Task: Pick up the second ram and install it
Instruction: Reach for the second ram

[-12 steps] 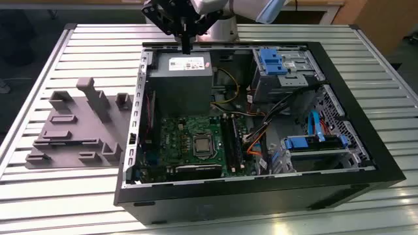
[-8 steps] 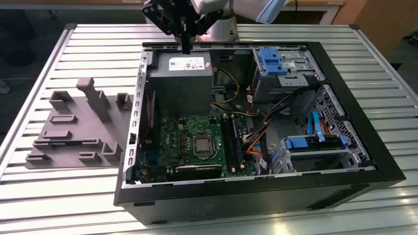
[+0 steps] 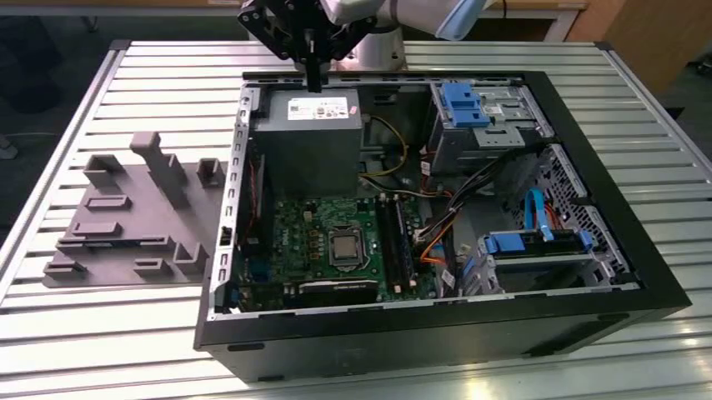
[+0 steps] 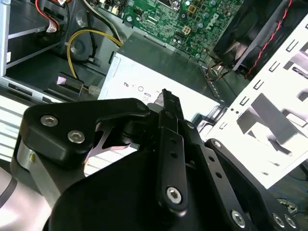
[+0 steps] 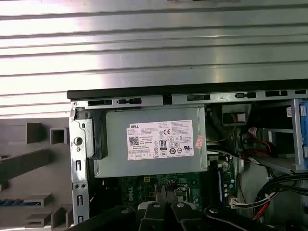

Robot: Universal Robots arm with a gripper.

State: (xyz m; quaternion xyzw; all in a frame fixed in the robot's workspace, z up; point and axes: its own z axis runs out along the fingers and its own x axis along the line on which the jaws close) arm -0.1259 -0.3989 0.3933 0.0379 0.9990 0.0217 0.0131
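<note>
My jaws sit together, gripping nothing, just above the power supply (image 3: 306,125) in the open case (image 3: 445,333). Beyond the power supply, outside the case wall, the second ram (image 5: 19,202) lies slotted in the grey holder (image 3: 122,217) on the surface (image 3: 112,333).

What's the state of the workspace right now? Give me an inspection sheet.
Surface: slatted metal table carrying an open computer case and grey fixture tray.
Job's things: blue strip, probably the second ram, lying in the fixture tray; memory slots on the motherboard.
Clutter: nothing seen.
Grippers: hand shut, nothing seen in it, above the power supply.
Cables: blue flat cable and orange wires inside the case.
Surroundings: wooden panel beyond the table.
</note>
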